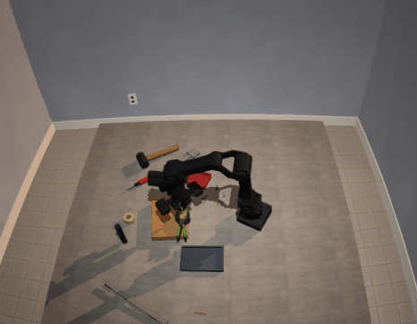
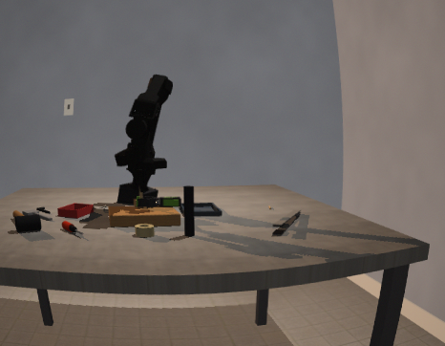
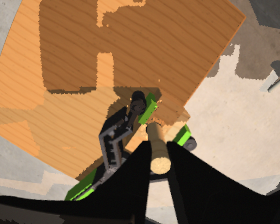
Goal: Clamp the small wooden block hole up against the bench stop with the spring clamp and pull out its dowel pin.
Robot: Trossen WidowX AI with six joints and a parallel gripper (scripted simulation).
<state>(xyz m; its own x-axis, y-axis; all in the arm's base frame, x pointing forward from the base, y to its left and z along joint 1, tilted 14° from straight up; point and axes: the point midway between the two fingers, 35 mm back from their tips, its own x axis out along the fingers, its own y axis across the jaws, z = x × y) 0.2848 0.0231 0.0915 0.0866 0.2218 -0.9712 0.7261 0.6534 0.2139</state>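
Note:
The orange wooden board (image 3: 104, 63) lies on the table, also in the top view (image 1: 164, 224). At its edge the black spring clamp (image 3: 118, 139) with green jaw pads (image 3: 148, 108) grips the small wooden block (image 3: 165, 117), which is mostly hidden. My gripper (image 3: 157, 148) is shut on the light dowel pin (image 3: 157, 149), just above the block. I cannot tell whether the pin's far end is in the hole or clear of it. In the top view the gripper (image 1: 178, 209) is over the board's right edge next to the clamp (image 1: 182, 228).
A dark tray (image 1: 201, 259) lies in front of the board and a red tray (image 1: 199, 180) behind it. A mallet (image 1: 156, 155), a screwdriver (image 1: 138, 183), a tape roll (image 1: 129, 217) and an upright black cylinder (image 1: 121, 234) stand to the left. A dark bar (image 1: 131, 304) lies at the front.

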